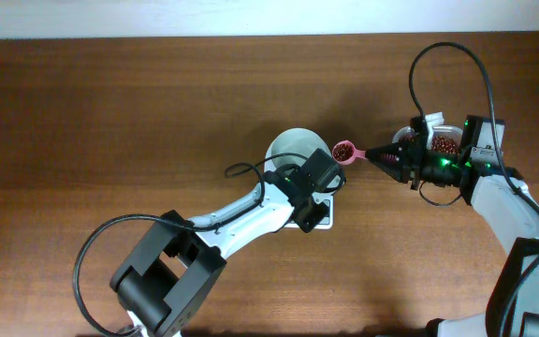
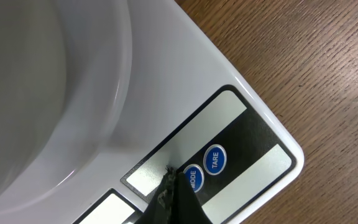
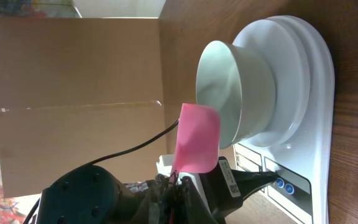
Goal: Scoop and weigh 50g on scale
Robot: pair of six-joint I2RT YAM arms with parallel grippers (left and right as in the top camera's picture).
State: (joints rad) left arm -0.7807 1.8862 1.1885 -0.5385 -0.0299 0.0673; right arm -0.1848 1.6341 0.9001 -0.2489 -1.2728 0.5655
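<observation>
The white scale (image 2: 166, 74) carries a round white bowl (image 1: 293, 148) that looks empty. My left gripper (image 2: 169, 179) is shut, holds nothing, and its tip rests on the scale's panel just left of the blue MODE button (image 2: 193, 178). My right gripper (image 3: 176, 182) is shut on the handle of a pink spoon (image 1: 344, 150). The spoon holds a small load of dark red-brown beans and hovers just right of the bowl's rim. In the right wrist view the pink spoon (image 3: 197, 140) sits beside the bowl (image 3: 229, 87).
A clear tub (image 1: 444, 143) with more beans stands behind my right gripper at the table's right side. A black cable (image 1: 447, 56) loops above the right arm. A brown cardboard wall (image 3: 73, 93) stands beyond the scale in the right wrist view.
</observation>
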